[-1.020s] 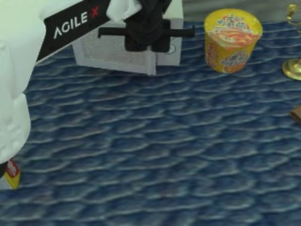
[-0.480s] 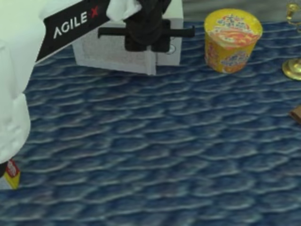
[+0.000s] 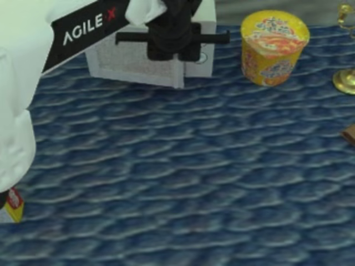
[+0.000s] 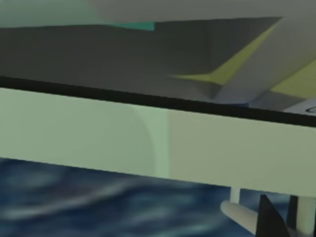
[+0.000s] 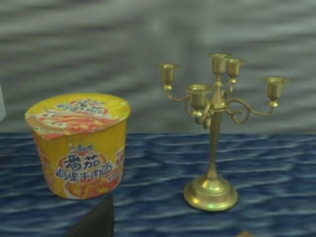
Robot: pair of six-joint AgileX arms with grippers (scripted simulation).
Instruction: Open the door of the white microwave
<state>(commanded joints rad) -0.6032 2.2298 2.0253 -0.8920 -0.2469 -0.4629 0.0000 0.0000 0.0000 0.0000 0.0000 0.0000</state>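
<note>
Left claw (image 3: 173,39) at white microwave (image 3: 205,33), door (image 3: 136,65) apparently ajar, grip unclear, right arm unseen

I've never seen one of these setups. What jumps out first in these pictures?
The big white left arm reaches across the table's far left, its black gripper at the front of the white microwave, whose door stands slightly ajar. To the right of it sits a bright yellow noodle cup. Farther right stands a gold candelabra on the blue cloth.
</note>
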